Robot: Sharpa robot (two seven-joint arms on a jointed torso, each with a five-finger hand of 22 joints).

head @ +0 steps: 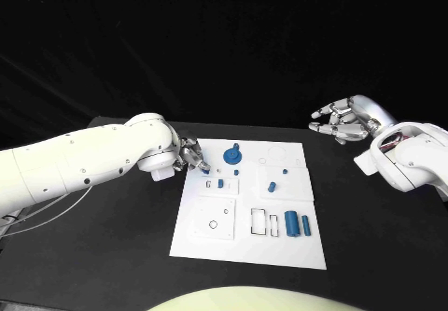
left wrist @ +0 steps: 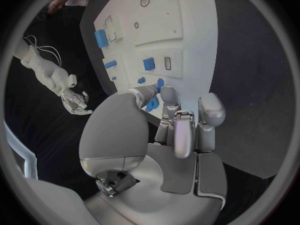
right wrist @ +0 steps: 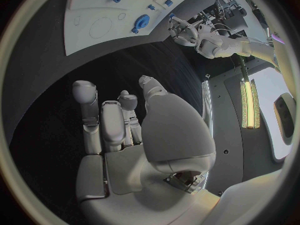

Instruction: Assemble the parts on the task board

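The white task board (head: 245, 249) lies mid-table with blue parts on it. At its far left edge my left hand (head: 190, 157) pinches a small blue part (left wrist: 153, 103) between thumb and a finger, just above the board (left wrist: 194, 30). A round blue disc part (head: 232, 154) sits beside that hand. A short blue peg (head: 270, 187) lies mid-board, and two blue cylinders (head: 292, 224) lie near the right edge. My right hand (head: 344, 123) hangs off the board's far right corner, with its fingers (right wrist: 84, 97) apart and nothing in them.
The board (right wrist: 94, 7) carries raised white plates with slots (head: 259, 221) and a round hole (head: 213, 225). Black table surface (head: 112, 259) surrounds the board on all sides. My left arm (head: 75, 165) stretches across the table's left part.
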